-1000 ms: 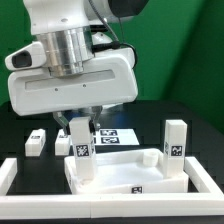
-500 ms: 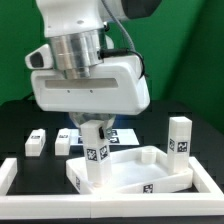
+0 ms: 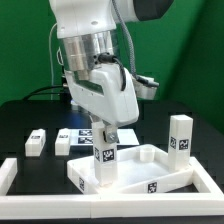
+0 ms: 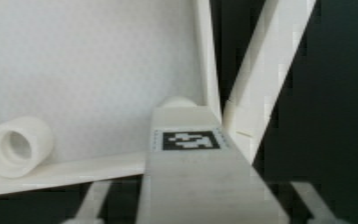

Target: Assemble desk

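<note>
The pincer is squeezed shut on the held leg, gripping it near its top. The held leg stands up straight at the corner of the tabletop on the exterior view's left. Its low end looks to be down inside the tray. The tabletop lies flat on the bench, close to the near edge and inside the white rail. A standing leg is up on its end in the tray's near corner on the exterior view's right. Two loose legs lie toward the bench's edge on the exterior view's left. In the wrist view a round hole shows in the tray, off to one side of the held leg.

The held leg looks like hard, light plastic. It should not bend, but its smooth sides could slip or twist. Holding two flat sides up high seems best, because that leaves the low end free. The tray looks light too and may slide, so a straight push down is safer.
</note>
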Action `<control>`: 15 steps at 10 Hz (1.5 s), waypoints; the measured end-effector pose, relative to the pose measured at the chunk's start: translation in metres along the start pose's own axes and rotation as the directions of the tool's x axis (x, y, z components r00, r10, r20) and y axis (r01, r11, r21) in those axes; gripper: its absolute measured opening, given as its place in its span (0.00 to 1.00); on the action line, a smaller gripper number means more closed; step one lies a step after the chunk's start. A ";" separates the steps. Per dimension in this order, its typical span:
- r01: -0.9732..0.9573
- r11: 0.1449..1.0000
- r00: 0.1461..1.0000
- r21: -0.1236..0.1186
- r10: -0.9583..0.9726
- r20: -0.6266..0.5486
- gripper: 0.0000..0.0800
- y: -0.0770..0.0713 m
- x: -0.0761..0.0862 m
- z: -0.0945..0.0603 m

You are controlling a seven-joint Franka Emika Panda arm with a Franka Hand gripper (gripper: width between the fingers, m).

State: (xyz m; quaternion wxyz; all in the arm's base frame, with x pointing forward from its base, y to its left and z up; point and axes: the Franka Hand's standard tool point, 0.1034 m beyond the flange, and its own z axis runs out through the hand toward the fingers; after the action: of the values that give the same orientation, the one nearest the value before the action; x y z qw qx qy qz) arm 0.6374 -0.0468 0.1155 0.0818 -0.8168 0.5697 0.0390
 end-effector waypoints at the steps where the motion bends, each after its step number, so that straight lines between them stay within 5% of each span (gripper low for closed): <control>1: 0.000 1.000 1.000 0.000 0.000 0.000 0.36 0.000 0.000 0.000; 3: 0.000 1.000 1.000 0.000 0.000 0.000 0.36 0.000 0.000 0.000; 4: 0.000 1.000 1.000 0.000 0.000 0.000 0.50 0.000 0.000 0.000; 5: 0.000 1.000 1.000 0.000 0.000 0.000 0.50 0.000 0.000 0.000; 7: 0.000 1.000 1.000 0.000 0.000 0.000 0.78 0.000 0.000 0.000; 12: 0.267 0.964 0.964 -0.002 -0.267 0.001 0.81 0.000 -0.001 0.001; 15: 0.724 0.690 0.690 -0.025 -0.724 0.008 0.81 0.007 -0.010 0.007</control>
State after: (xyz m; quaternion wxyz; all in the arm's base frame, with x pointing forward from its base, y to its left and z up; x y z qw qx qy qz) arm 0.6275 -0.0386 0.1093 0.0792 -0.9762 0.2016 0.0099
